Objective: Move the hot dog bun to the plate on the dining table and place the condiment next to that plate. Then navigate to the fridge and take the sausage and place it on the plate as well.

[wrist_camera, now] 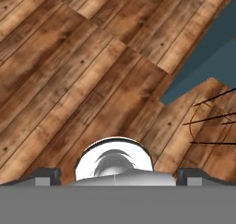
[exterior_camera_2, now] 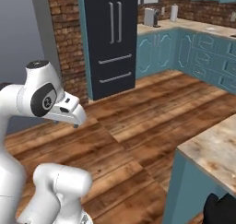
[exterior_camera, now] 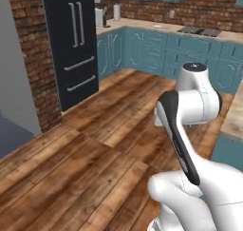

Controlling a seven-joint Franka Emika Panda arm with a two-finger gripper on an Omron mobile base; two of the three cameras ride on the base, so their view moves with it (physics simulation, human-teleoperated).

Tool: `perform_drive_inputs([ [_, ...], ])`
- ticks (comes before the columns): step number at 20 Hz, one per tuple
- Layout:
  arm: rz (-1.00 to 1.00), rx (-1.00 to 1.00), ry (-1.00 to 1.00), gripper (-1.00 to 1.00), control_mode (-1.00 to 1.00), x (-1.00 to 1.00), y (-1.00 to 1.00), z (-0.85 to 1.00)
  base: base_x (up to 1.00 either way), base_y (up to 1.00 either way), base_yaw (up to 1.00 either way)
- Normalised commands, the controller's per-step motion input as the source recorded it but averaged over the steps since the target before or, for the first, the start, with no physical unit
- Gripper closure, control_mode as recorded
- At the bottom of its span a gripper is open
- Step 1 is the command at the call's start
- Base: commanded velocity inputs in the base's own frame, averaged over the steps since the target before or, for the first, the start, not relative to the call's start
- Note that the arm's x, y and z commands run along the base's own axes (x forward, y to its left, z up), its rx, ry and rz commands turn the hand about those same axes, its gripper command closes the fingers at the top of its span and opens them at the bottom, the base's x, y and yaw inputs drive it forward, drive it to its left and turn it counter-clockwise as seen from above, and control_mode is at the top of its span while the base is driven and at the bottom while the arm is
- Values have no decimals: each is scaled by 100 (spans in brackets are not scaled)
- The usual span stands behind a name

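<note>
Overhead, the hand (wrist_camera: 118, 174) hangs released above bare floorboards (wrist_camera: 83, 80); no writing is legible.

Brown wooden plank floor (exterior_camera: 85, 163) spreads before teal panelled cabinets (exterior_camera: 142, 49) under a beige stone counter (exterior_camera: 142, 25), where a white paper-towel roll (exterior_camera: 116, 11) stands against red brick wall (exterior_camera: 33, 59).

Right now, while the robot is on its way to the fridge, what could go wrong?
1. The fridge doors are shut, so the sausage stays out of reach until one is pulled open; the end effector, open over bare floor, might slip off those thin curved handles.
2. The dining table corner sits close on the robot's right; a wide turn could bump it.
</note>
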Motion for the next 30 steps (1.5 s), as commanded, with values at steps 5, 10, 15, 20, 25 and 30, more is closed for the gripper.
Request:
perform_drive_inputs([
  [5,0,0,0,-100,100,0,0,0,100,-3,0],
  [10,0,0,0,-100,100,0,0,0,100,25,-1],
  [15,0,0,0,-100,100,0,0,0,100,61,-12],
  [20,0,0,0,-100,100,0,0,0,100,63,-16],
  [25,0,0,0,-100,100,0,0,0,100,13,-6],
  [30,0,0,0,-100,100,0,0,0,100,-16,13],
])
